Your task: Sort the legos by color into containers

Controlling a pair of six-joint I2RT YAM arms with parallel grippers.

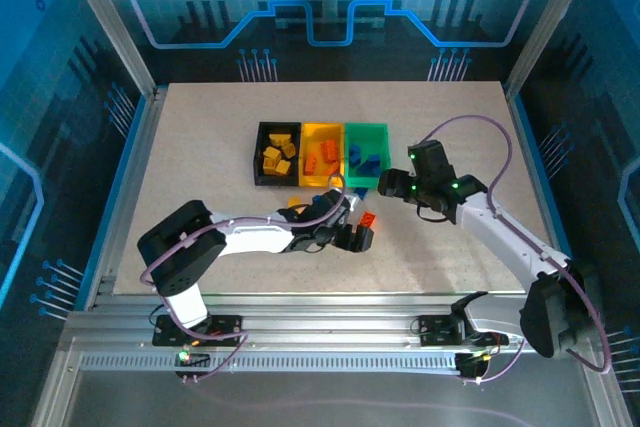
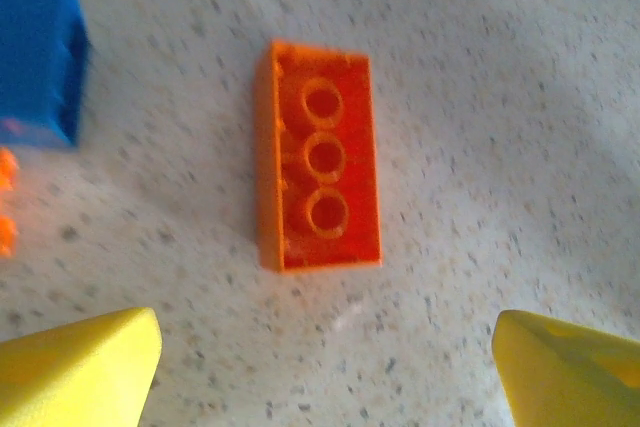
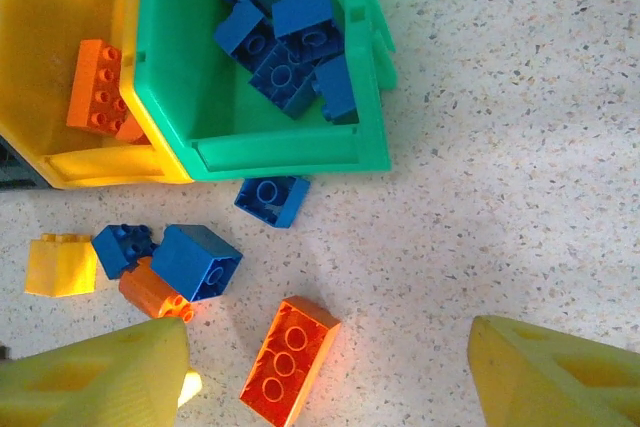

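My left gripper hangs open over an orange lego that lies studs-down on the table, clear of its yellow fingertips. A blue lego sits to its left. My right gripper hovers open near the green container, which holds several blue legos. The yellow container holds orange legos. The black container holds yellow legos. Loose on the table lie blue legos, a yellow lego and the orange lego.
The three containers stand side by side at the middle of the speckled table. The loose bricks cluster just in front of the yellow and green ones. A metal frame and blue walls ring the table.
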